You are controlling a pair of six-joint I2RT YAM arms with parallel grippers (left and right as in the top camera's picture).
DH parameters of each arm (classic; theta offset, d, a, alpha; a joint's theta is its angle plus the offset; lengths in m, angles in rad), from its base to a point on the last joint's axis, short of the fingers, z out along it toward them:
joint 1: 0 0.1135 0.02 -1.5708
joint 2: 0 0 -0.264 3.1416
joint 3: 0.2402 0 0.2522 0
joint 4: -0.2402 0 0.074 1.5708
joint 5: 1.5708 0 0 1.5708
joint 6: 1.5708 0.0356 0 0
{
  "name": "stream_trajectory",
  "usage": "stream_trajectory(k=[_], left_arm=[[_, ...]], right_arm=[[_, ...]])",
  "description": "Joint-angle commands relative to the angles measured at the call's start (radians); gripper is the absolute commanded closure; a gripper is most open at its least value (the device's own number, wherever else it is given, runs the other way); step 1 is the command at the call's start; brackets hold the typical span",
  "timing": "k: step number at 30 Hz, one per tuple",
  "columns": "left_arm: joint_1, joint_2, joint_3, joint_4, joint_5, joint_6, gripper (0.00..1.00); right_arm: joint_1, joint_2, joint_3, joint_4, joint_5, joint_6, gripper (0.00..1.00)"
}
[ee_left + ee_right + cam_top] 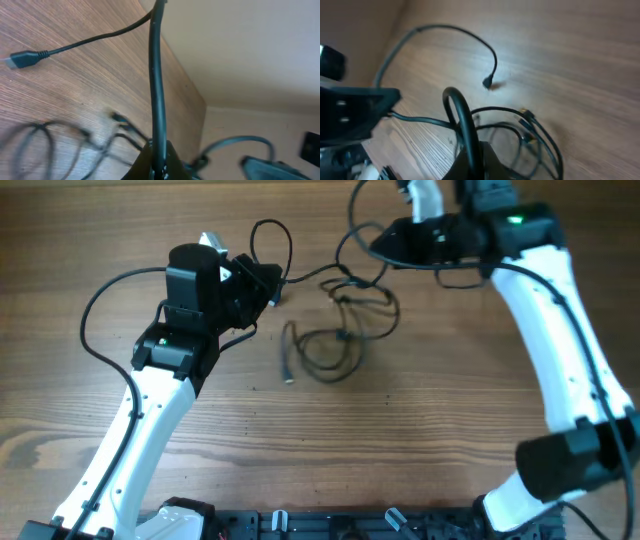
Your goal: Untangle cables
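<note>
Thin black cables (338, 330) lie in loose tangled loops at mid-table, with one plug end (289, 376) pointing toward the front. My left gripper (270, 283) sits just left of the tangle, shut on a cable (157, 90) that runs up from its jaws. A loop (271, 232) of it arcs behind the gripper. My right gripper (380, 246) is at the back right of the tangle, shut on a cable (461, 117) that curls into a small loop above its jaws. Another plug end (488, 82) hangs in the air from my left gripper's cable, and more loops (535, 132) lie to the right.
The wooden table's far edge (196, 95) shows in the left wrist view, with floor beyond. A flat plug (22, 59) hangs above the wood at upper left. The left arm's dark body (350, 115) fills the left of the right wrist view. A black rail (330, 525) lines the front edge.
</note>
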Motion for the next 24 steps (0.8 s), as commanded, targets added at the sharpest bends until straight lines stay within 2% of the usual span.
stream_trajectory(k=[1, 12, 24], left_arm=[[0.007, 0.000, 0.006, -0.020, -0.010, 0.086, 0.96], [0.007, 0.000, 0.006, -0.063, -0.021, 0.086, 0.96], [0.007, 0.000, 0.006, -0.068, -0.022, 0.086, 0.96]], right_arm=[[-0.112, -0.123, -0.003, 0.003, -0.027, 0.054, 0.96], [-0.343, -0.205, -0.003, -0.016, -0.149, 0.103, 0.96], [-0.431, -0.205, -0.003, -0.010, -0.241, 0.104, 0.96]])
